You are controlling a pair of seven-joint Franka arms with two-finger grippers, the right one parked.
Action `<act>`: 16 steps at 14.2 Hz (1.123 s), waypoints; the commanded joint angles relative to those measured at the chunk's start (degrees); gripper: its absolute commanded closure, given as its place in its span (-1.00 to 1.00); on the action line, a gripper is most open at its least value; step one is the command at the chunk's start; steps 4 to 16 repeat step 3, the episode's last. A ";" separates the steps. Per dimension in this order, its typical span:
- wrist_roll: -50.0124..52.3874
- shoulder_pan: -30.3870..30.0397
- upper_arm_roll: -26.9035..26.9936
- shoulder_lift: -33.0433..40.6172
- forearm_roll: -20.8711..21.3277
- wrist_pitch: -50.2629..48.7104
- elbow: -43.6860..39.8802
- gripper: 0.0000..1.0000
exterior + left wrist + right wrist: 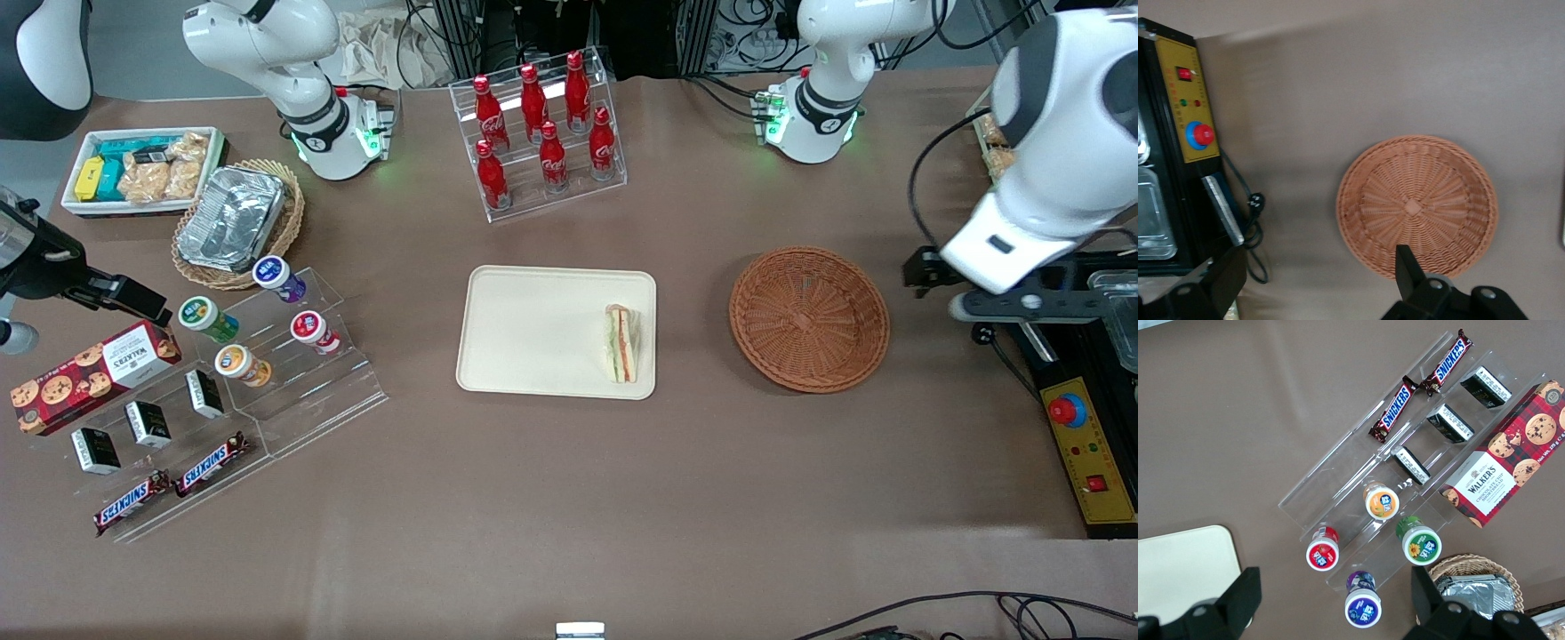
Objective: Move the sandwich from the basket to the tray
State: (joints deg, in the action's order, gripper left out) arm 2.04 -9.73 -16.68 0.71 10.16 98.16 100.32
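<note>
Sandwich [622, 343] sits on the tray [533, 331] by its basket-side rim, wicker basket [809, 318] empty. Hand [1318, 287] hangs spread apart, holding nothing, toward the working arm's end; just retreat without clipping the basket.

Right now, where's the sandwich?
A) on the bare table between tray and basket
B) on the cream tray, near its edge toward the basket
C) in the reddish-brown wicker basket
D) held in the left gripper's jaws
B: the sandwich lies on the cream tray; the wicker basket holds nothing, and the left gripper hangs open above the table beside it.
</note>
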 commanded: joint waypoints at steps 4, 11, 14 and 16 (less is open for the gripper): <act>-4.50 -2.13 -0.72 1.14 -0.23 -8.23 -7.23 -0.99; -4.50 -2.13 -0.72 1.14 -0.23 -8.23 -7.23 -0.99; -4.50 -2.13 -0.72 1.14 -0.23 -8.23 -7.23 -0.99; -4.50 -2.13 -0.72 1.14 -0.23 -8.23 -7.23 -0.99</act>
